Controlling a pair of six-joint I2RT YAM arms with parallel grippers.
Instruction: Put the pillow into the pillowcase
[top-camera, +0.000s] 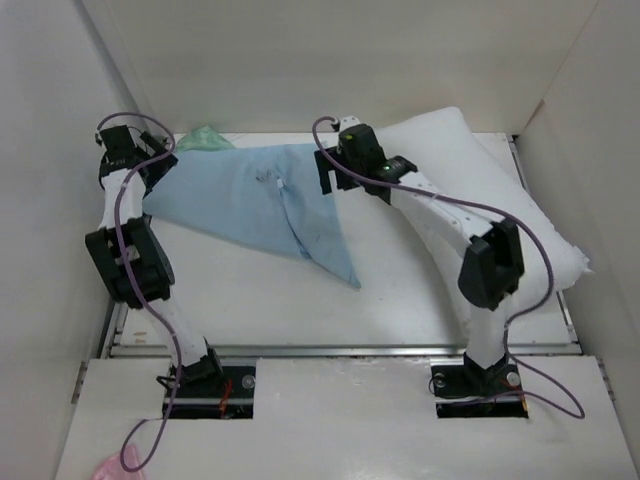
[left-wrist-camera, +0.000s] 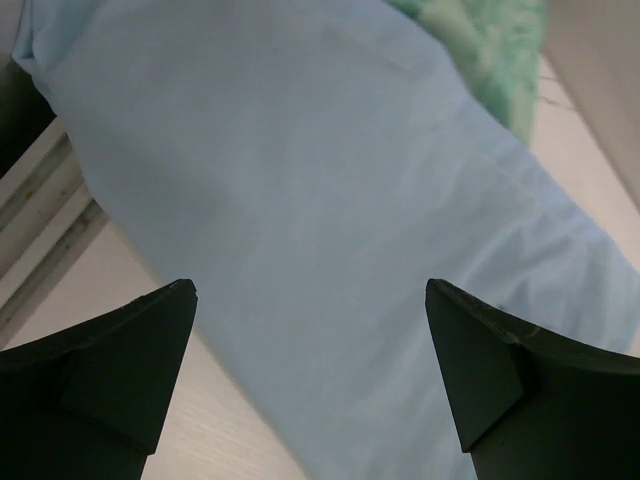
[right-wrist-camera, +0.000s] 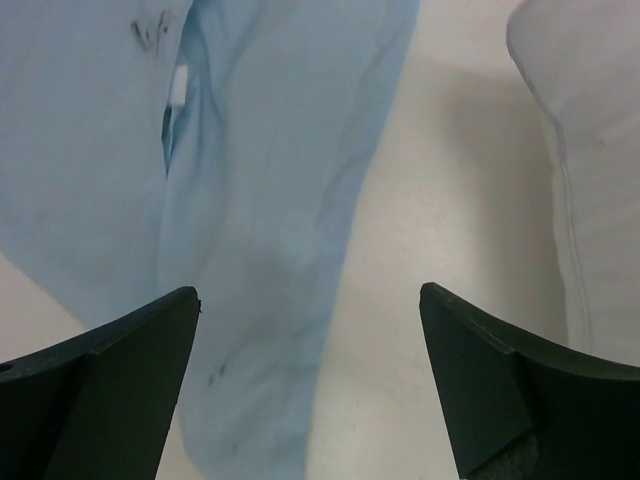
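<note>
1 tag (right-wrist-camera: 179, 85) on pillowcase (top-camera: 255, 200), pillow (top-camera: 470, 160) at rt

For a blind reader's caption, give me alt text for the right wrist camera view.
The right hand, open, hangs above a thin, wrinkled light blue fabric pillowcase spread on a white table; a plump white stuffed pillow lies apart at the picture's right edge.

**Pale Blue Cloth, White Cushion, Black Hands**

The pillowcase (top-camera: 262, 200) is plain light blue beneath both hands. It carries a few small dark scribble marks (right-wrist-camera: 150, 32) and a white tag (right-wrist-camera: 179, 86) ahead of the right hand (right-wrist-camera: 309, 290). Beyond the left hand (left-wrist-camera: 310, 285), a mottled teal-green patch (left-wrist-camera: 485, 55) shows at the cloth's far corner. The pillow (right-wrist-camera: 585, 150), right of the right hand, is white. Both hands are matte black. The surface (top-camera: 400, 290) is off-white, and the cables (top-camera: 545, 270) are purple.
</note>
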